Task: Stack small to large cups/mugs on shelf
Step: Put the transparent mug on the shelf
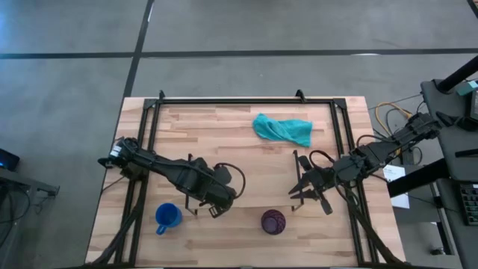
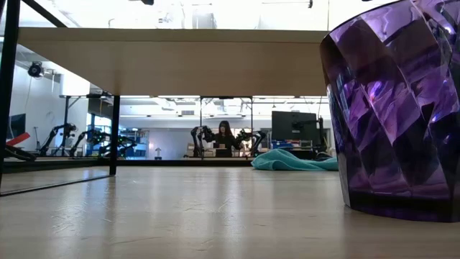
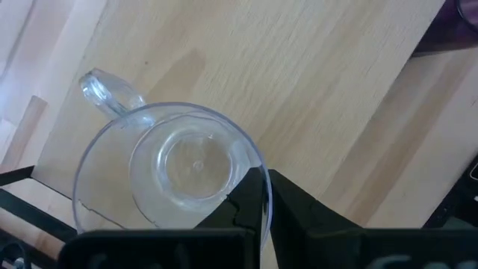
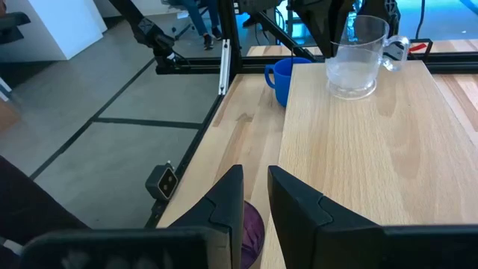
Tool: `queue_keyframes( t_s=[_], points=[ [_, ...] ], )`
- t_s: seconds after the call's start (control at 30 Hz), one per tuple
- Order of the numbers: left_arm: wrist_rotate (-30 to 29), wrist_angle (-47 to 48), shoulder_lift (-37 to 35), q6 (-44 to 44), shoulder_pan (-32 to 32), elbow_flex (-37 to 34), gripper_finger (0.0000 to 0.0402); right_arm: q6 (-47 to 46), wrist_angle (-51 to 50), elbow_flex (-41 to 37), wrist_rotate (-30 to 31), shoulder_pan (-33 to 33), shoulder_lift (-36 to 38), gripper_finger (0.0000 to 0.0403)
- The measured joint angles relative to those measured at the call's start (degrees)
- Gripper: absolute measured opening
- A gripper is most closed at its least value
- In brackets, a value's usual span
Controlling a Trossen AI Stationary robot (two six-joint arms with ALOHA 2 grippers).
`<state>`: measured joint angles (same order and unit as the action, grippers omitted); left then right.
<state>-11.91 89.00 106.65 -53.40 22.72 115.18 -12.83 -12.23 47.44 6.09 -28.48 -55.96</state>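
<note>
the left gripper [image 3: 258, 202] hangs directly over the clear glass cup [image 3: 168, 175], which stands upright on the shelf [image 3: 321, 90], a light wood platform raised above the table [image 1: 246, 153]; one finger [image 3: 246, 205] sits at the rim wall and the other [image 3: 314, 217] just outside it, the 2 close together with a narrow gap, so they appear to pinch the rim on the side away from the cup's handle, though whether they truly bear on the glass cannot be told for sure. the right wrist view confirms the cup rests on the shelf top near its far end, with the left arm above it. the blue mug [image 1: 167, 217] stands on the table just beside and below that shelf end, nearer the left fingers than the right ones. the purple cup [image 1: 272, 222] stands on the table in front of the shelf, and it lies just below and ahead of the right gripper [image 4: 254, 198], whose fingers are slightly parted and hold nothing. so the right arm is the nearer one for the purple cup, the left for the mug. the teal cloth [image 1: 282, 128] lies well apart from both.
</note>
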Motion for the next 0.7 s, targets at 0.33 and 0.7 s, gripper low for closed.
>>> queue_keyframes(
  t_s=[0.33,0.7],
  points=[
    [1.1,0.05,-0.56,-0.05,0.13,0.06,0.0,0.01,0.0,0.0,-0.02,-0.01,0.0,0.0059],
    [1.3,0.03,-1.03,4.22,0.15,-0.46,0.0,-0.01,0.0,0.0,-0.01,0.0,0.0,0.0059]
  ],
)
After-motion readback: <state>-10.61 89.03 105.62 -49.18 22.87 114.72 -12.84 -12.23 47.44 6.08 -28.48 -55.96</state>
